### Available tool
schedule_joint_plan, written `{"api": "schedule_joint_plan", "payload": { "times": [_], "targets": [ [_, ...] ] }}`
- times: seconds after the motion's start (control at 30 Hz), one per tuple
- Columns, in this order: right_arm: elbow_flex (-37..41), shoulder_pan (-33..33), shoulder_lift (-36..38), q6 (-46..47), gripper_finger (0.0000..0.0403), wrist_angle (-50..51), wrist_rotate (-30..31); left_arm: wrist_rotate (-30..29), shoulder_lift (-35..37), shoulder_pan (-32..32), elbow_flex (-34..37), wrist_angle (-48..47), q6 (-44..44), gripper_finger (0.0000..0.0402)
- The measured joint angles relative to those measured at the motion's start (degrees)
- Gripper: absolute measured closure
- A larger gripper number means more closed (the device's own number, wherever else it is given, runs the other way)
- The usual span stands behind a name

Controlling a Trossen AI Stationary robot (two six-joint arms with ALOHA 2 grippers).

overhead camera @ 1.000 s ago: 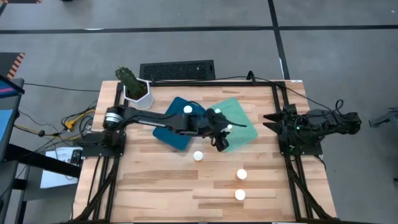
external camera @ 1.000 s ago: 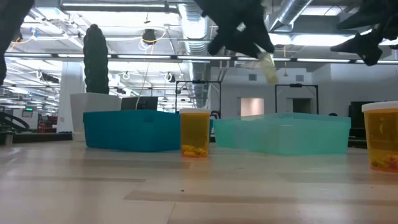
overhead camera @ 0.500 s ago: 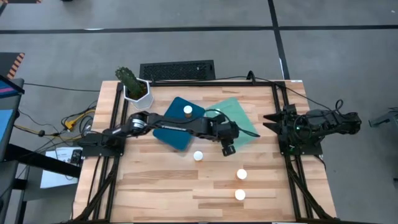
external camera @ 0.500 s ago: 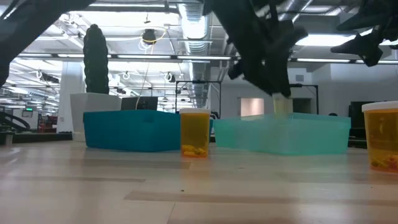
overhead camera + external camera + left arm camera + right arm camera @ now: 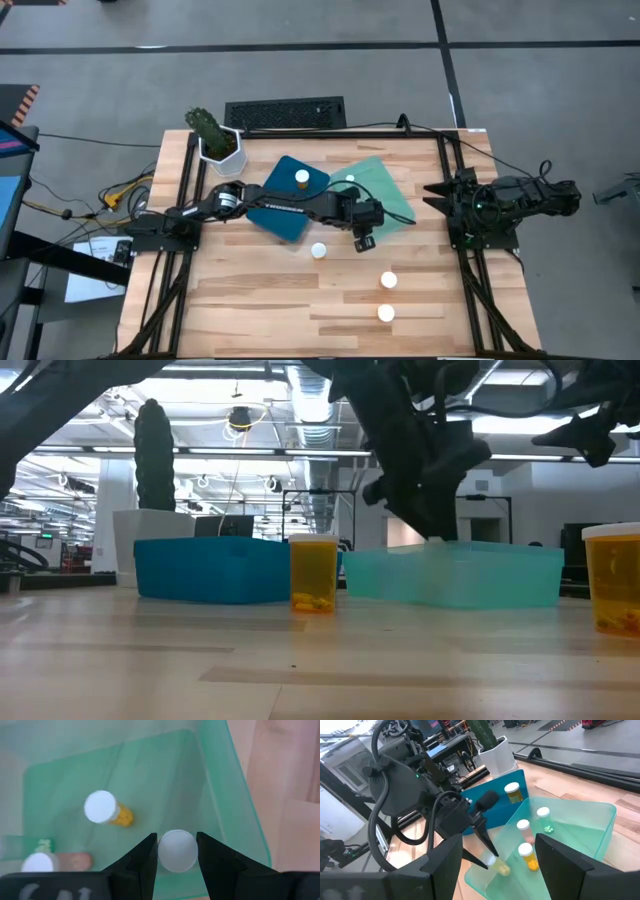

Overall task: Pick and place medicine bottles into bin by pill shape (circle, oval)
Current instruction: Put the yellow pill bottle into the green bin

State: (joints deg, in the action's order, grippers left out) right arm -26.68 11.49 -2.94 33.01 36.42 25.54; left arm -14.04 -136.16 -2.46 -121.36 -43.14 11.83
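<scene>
My left gripper (image 5: pixel 365 238) reaches down into the translucent mint green tray (image 5: pixel 390 190) at its near edge and is shut on a white-capped clear medicine bottle (image 5: pixel 176 852). Three more bottles lie or stand in that tray (image 5: pixel 526 852). The dark blue tray (image 5: pixel 285 215) holds one bottle (image 5: pixel 301 178). Three bottles stand on the table: one (image 5: pixel 318 250) near the blue tray and two (image 5: pixel 387 281), (image 5: pixel 385 313) nearer the front. My right gripper (image 5: pixel 438 196) waits open at the table's right edge. My left gripper pinches the bottle's white cap (image 5: pixel 176 857) between its two fingers, one on each side. The fingers (image 5: pixel 485 837) point down into the tray from above. The bottle (image 5: pixel 496 865) hangs below them inside the tray walls; whether it touches the tray floor I cannot tell.
A white hexagonal cactus pot (image 5: pixel 220 148) stands at the far left corner, with a black keyboard (image 5: pixel 285 113) behind the table. In the low view a bottle (image 5: pixel 313 573) stands in front of the two trays and another (image 5: pixel 612 580) at the right.
My left gripper has carried the bottle down, from well above the green tray to inside its walls. The bottle is still tilted and has sunk below the tray's rim in the low view.
</scene>
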Motion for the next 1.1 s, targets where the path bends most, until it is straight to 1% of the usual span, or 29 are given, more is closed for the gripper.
{"api": "schedule_joint_plan", "payload": {
  "times": [0.1,0.27,0.87,1.0,1.1],
  "targets": [
    [0.0,0.0,-0.01,-0.02,0.0143,0.04,0.01,-1.43,0.0,0.2,0.0,0.05,-0.66,0.0281],
    [0.0,0.0,0.0,0.0,0.0143,0.04,0.0,0.0,0.0,0.96,0.19,0.26,-0.69,0.0281],
    [0.0,0.0,0.0,0.0,0.0143,0.04,0.0,0.12,-0.52,1.5,0.85,0.59,-1.59,0.0281],
    [0.0,0.0,-0.01,0.0,0.0143,0.04,-0.02,1.94,-0.83,1.53,0.87,-0.06,-1.53,0.0281],
    [0.0,0.0,0.0,0.0,0.0143,0.03,-0.02,0.76,-0.83,1.51,0.87,-0.03,-1.5,0.0281]
  ]
}}
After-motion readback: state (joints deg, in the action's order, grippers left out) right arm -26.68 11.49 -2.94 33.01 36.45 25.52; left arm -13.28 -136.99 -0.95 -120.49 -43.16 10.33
